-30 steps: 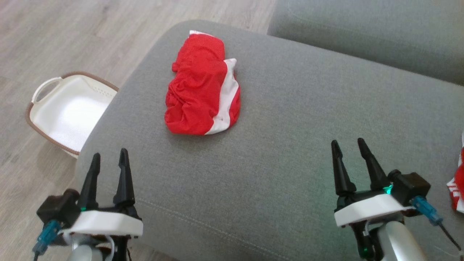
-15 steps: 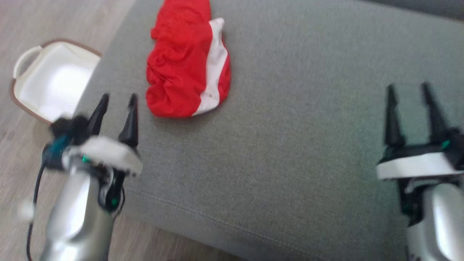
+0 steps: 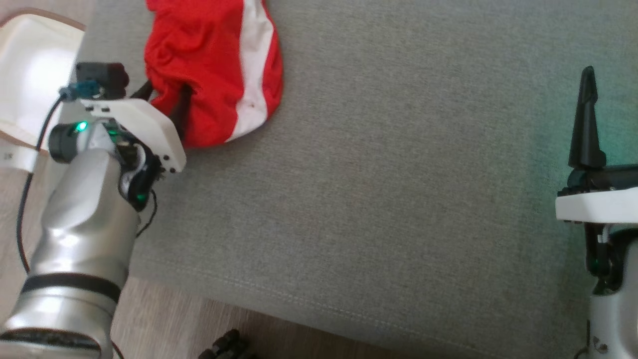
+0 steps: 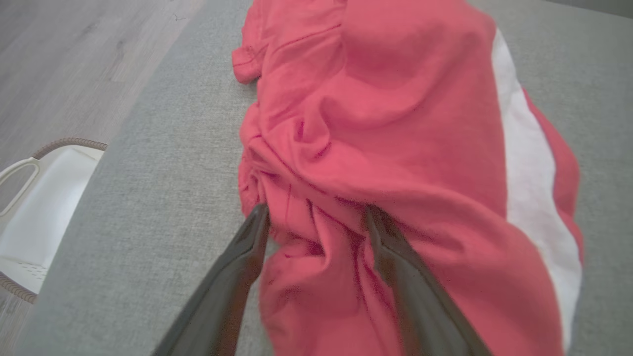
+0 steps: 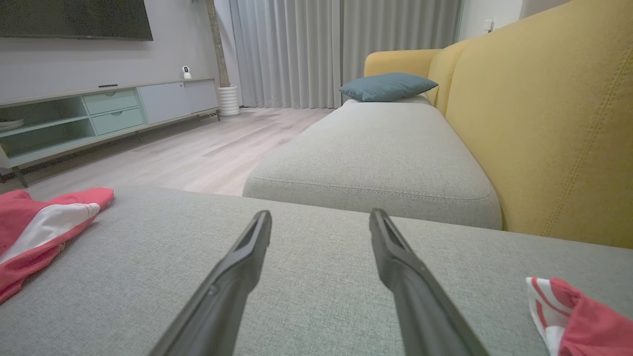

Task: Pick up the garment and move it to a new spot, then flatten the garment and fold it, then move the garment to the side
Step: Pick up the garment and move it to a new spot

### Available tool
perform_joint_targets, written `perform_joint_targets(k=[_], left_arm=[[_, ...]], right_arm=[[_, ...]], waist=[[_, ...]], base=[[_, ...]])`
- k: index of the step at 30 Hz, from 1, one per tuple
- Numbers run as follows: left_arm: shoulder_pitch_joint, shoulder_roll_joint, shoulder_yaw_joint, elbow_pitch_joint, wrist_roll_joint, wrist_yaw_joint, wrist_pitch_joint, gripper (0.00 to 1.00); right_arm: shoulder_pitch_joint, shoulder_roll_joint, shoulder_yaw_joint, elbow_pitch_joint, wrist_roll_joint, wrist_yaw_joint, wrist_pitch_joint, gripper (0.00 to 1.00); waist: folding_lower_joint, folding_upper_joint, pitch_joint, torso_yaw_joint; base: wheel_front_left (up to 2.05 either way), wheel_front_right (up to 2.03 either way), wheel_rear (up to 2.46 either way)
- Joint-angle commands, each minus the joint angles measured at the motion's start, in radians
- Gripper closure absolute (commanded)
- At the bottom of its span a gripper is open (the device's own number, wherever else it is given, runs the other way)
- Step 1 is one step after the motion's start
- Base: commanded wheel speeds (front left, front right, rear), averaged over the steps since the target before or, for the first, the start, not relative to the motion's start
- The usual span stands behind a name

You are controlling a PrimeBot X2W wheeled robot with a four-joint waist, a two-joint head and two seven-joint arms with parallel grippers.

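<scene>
On the grey fabric sofa cushion (image 3: pixel 398 174), my left gripper (image 4: pixel 316 211) straddles the crumpled red-and-white cloth garment (image 4: pixel 385 123), jaws wide, nothing pinched. It looks soft and light, so I'd pinch its bunched ridge. My right gripper (image 5: pixel 320 216) gapes empty too.

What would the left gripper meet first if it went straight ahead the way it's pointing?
The red garment. The left gripper is open, its tips at the bunched near edge and seemingly touching the folds; going on would press it into the cloth.

The grey sofa seat (image 3: pixel 398 174) bore a crumpled red garment (image 3: pixel 209 65) at the left hand (image 4: pixel 316 212); a red-and-white cloth (image 5: pixel 578 316), perhaps clothing, lay right of the right hand (image 5: pixel 320 216).
</scene>
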Motion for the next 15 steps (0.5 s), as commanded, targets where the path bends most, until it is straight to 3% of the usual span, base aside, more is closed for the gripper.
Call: perform_joint_targets(k=[1, 7, 9, 15], left_arm=[[-0.038, 0.062, 0.023, -0.004, -0.008, 0.001, -0.006, 0.00], [-0.102, 0.063, -0.008, 0.127, -0.033, 0.001, -0.010, 0.00], [-0.110, 0.060, -0.020, 0.148, -0.050, 0.001, -0.019, 1.00], [-0.112, 0.074, -0.047, 0.153, -0.084, 0.001, -0.148, 1.00]], right_arm=[[-0.013, -0.007, 0.028, -0.042, -0.005, -0.001, 0.007, 0.00], [-0.013, -0.013, 0.029, -0.060, -0.008, -0.001, 0.015, 0.00], [-0.013, -0.012, 0.029, -0.058, -0.007, -0.001, 0.013, 0.00], [-0.004, 0.003, 0.051, -0.012, 0.001, -0.001, -0.015, 0.00]], waist=[[-0.0001, 0.0000, 0.013, -0.013], [-0.0001, 0.0000, 0.025, -0.035], [-0.0001, 0.0000, 0.020, -0.042], [-0.0001, 0.0000, -0.030, -0.068]], base=[[0.00, 0.00, 0.00], [0.00, 0.00, 0.00], [0.00, 0.00, 0.00], [0.00, 0.00, 0.00]])
